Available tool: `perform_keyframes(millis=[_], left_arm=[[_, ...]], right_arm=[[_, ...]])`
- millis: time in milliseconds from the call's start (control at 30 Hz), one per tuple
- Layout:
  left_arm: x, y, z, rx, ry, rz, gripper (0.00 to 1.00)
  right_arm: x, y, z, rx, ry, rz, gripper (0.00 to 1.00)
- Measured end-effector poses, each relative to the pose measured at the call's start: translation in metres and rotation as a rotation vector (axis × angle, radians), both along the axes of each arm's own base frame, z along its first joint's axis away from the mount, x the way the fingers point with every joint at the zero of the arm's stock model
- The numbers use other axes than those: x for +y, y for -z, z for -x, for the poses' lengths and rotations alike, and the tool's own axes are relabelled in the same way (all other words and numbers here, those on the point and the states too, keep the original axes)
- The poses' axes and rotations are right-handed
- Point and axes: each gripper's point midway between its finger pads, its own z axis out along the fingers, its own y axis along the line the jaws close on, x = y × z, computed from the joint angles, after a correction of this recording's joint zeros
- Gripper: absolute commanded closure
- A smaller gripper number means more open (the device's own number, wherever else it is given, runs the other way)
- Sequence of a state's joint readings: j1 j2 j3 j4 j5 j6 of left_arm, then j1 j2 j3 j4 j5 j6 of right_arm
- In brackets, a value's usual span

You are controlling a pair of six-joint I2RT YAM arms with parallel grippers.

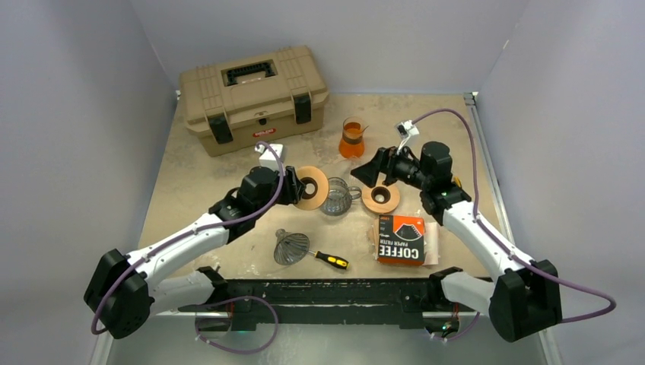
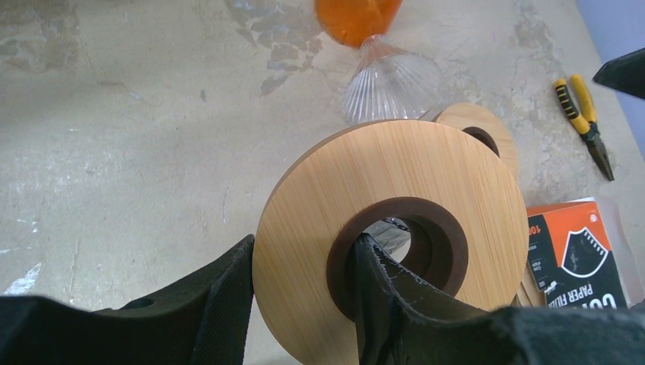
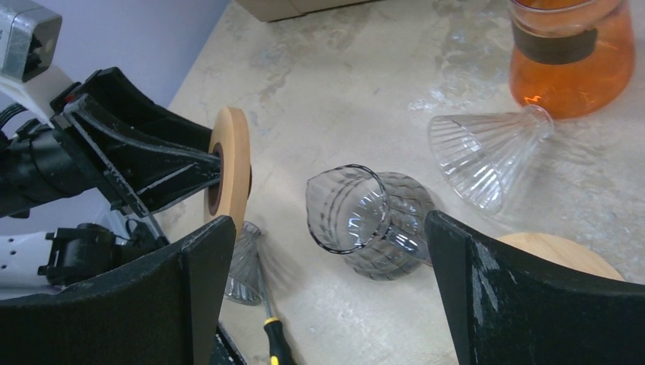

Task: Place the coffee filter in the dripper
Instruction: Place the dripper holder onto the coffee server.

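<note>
- Step, as I read it: dripper setup. No filter work has started.
- No loose filter in sight. Filters are presumably inside the filter box [image 1: 401,239], flat on the table [image 1: 198,163] at front right, near the right arm and untouched.
- Left gripper [image 1: 304,188] is clamped on the wooden ring [image 2: 392,243]: one finger through the centre hole, the other on the outer rim. The ring stands on edge, held off the table.
- Right gripper [image 1: 370,173] has its jaws spread wide and holds nothing. In the wrist view they frame the glass pitcher [image 3: 365,217], which stands between the two arms.
- Left arm: stretched forward and inward, wrist rolled so the ring faces the right gripper.
- Right arm: reaches forward and left, gripper angled down toward the table centre, apart from the ring.
- Second wooden ring [image 1: 380,198] lies flat just below the right gripper. Clear ribbed cone [image 3: 487,156] is on its side, tip by the orange carafe [image 1: 351,138].
- Next move, my guess: right closes on the ring held by the left, the ring gets mated to the dripper, the assembly goes upright, and only then a filter is pulled from the box.
- Needs: a gentle grip on slick glass and hole-to-cone alignment.
</note>
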State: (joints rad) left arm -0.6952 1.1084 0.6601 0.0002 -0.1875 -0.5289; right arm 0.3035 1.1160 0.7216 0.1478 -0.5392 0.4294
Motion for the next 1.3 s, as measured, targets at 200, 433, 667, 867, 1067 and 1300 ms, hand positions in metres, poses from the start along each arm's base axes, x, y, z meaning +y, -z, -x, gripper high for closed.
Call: perform_keyframes(millis=[200, 433, 667, 867, 1067, 1300], left_arm=[[-0.002, -0.019, -0.001, -0.051, 0.002, 0.044, 1.00], [-0.006, -0.033, -0.001, -0.086, 0.020, 0.084, 1.00], [-0.008, -0.034, 0.001, -0.083, 0.035, 0.089, 1.00], [-0.008, -0.040, 0.003, -0.097, 0.042, 0.103, 1.00], [-0.007, -0.036, 0.004, -0.090, 0.041, 0.098, 0.99], [-0.007, -0.033, 0.004, -0.096, 0.037, 0.109, 0.81]], right_arm=[[0.023, -0.007, 0.018, 0.009, -0.110, -0.047, 0.19], [0.062, -0.012, 0.042, 0.039, -0.251, -0.114, 0.26], [0.085, -0.008, 0.051, 0.094, -0.308, -0.161, 0.40], [0.091, 0.003, 0.045, 0.157, -0.303, -0.176, 0.55], [0.099, 0.003, 0.047, 0.180, -0.333, -0.200, 1.00], [0.100, 0.005, 0.046, 0.191, -0.340, -0.191, 1.00]])
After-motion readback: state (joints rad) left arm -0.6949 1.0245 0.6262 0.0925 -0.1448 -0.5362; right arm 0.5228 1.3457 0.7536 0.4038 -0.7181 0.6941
